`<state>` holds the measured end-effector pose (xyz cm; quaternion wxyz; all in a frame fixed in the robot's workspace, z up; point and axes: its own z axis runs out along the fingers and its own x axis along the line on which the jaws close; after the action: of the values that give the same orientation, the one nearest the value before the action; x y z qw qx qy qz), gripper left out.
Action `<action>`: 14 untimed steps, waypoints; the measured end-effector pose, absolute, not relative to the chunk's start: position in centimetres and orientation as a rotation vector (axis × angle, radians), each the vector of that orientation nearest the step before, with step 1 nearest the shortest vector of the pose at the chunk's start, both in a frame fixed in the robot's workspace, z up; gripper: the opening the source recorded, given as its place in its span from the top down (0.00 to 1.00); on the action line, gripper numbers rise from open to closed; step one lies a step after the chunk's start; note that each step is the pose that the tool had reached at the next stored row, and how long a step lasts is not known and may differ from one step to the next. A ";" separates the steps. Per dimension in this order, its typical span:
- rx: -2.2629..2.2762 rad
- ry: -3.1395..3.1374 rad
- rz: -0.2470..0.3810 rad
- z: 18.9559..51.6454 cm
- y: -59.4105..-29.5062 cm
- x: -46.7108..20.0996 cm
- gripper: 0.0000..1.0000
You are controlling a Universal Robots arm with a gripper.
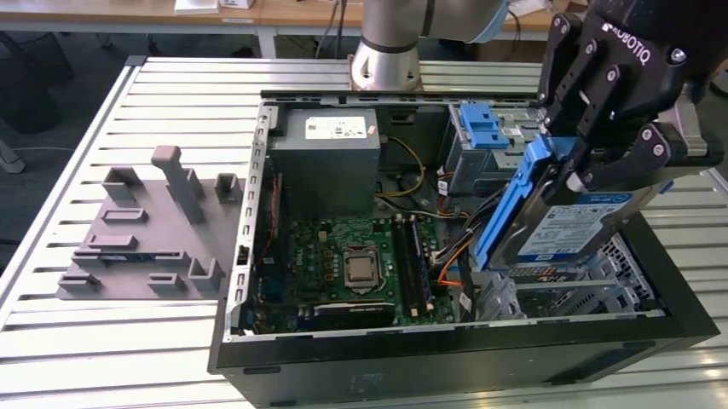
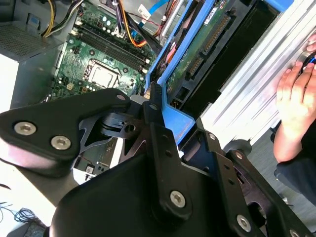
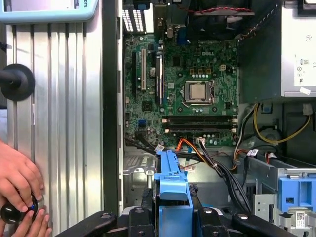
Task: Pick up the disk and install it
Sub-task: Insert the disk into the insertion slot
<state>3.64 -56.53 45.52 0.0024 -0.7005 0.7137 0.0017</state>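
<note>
Ribbed metal table (image 1: 80,341) carries an open black computer case (image 1: 455,362), with desks behind it. In the exterior view the arm's base (image 1: 387,51) stands at twelve o'clock of the case. The gripper (image 1: 603,170) hangs over the case's two o'clock corner, pointing straight down, its fingers closed on the disk (image 1: 574,226). The disk is in the air, on edge and slanted, its blue bracket (image 1: 506,213) facing the green circuit board (image 1: 353,264). A drive cage (image 1: 489,136) sits just behind it, a grey metal box (image 1: 330,149) at one o'clock inside the case. A grey slotted tray (image 1: 148,230) lies on the table at nine o'clock of the case, right beside it.

In the second wrist view the gripper (image 2: 153,113) clamps the bracket's (image 2: 173,118) end; the disk's (image 2: 197,49) underside shows above the circuit board (image 2: 98,64). A person's hand (image 2: 296,98) rests on the table beside the case.

In the first wrist view the disk (image 3: 170,182) is seen edge-on between the black fingers (image 3: 148,202), above cables (image 3: 217,163) near the circuit board (image 3: 187,94). Two hands (image 3: 19,182) hold a small black knob on the table (image 3: 64,123).
</note>
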 end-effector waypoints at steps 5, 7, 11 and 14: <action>-2.197 2.239 0.006 45.4 -56.5 4.2 0.64; -2.198 2.239 0.006 45.3 -56.5 4.4 0.64; -2.198 2.238 0.006 45.2 -56.5 4.7 0.64; -2.199 2.239 0.007 45.2 -56.5 5.0 0.64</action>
<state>5.03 -56.52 45.17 0.0019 -0.7007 0.7134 0.0022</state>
